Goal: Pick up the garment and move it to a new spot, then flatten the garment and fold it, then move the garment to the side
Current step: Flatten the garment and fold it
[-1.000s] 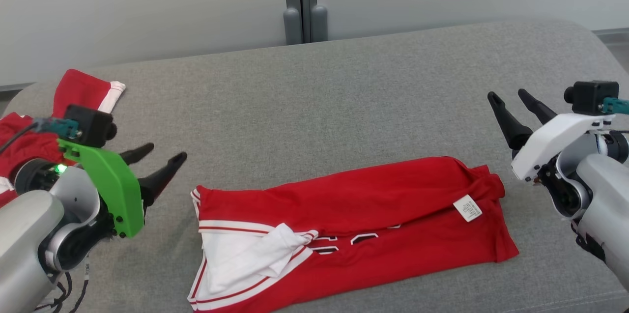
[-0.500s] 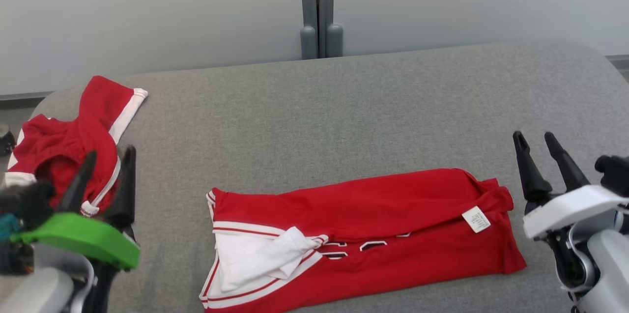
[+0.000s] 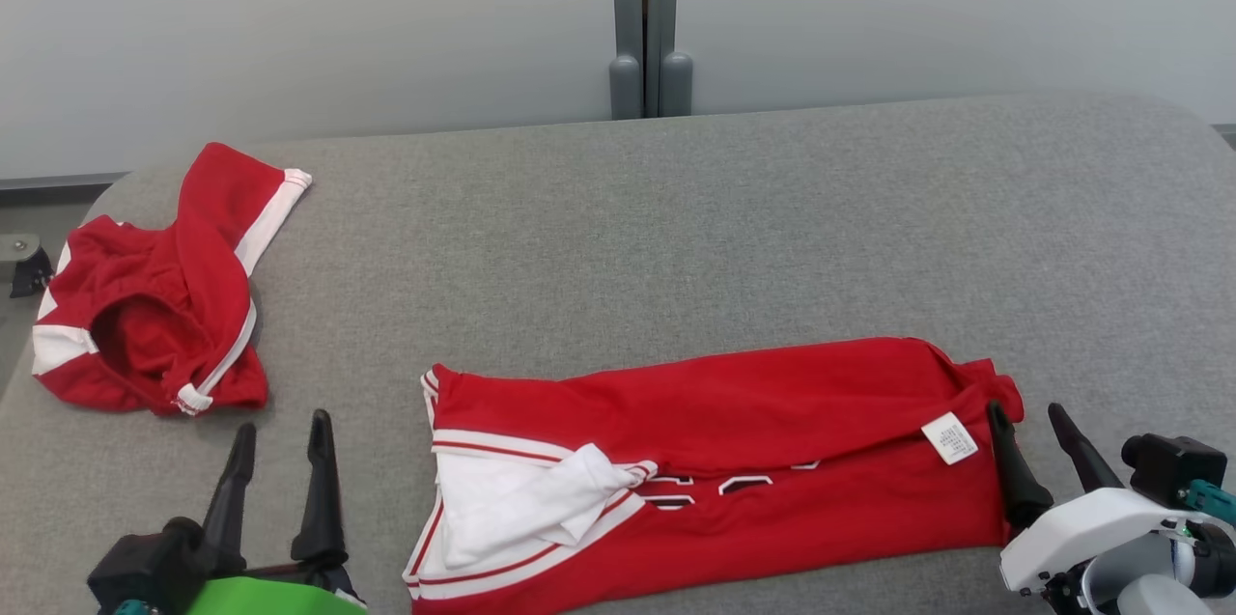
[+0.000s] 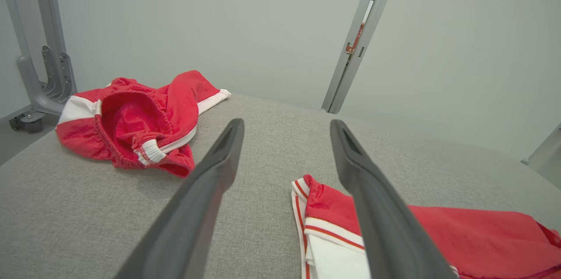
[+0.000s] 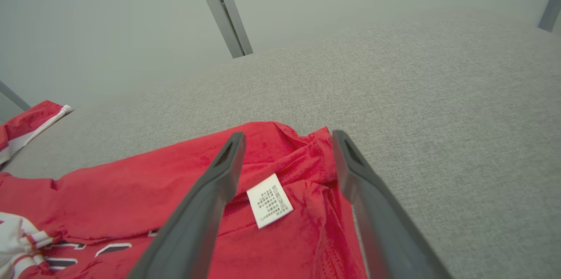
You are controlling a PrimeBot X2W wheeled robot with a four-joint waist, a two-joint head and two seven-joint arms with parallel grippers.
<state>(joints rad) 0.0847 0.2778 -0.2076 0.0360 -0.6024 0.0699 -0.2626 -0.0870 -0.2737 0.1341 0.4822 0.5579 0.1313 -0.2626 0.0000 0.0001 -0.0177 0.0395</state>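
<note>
Nearest, the left gripper [image 3: 282, 422] and the right gripper [image 3: 1024, 407] are seen with fingers spread wide and nothing held. Between them the folded red jersey [image 3: 734, 432] is laid flat on the grey cushion [image 3: 676, 229], its white label [image 3: 951, 438] just beside the right fingers. Farther off to the left, crumpled red shorts [image 3: 154, 306] are found near the cushion's edge. A grey post [image 3: 645, 16] is set behind.
</note>
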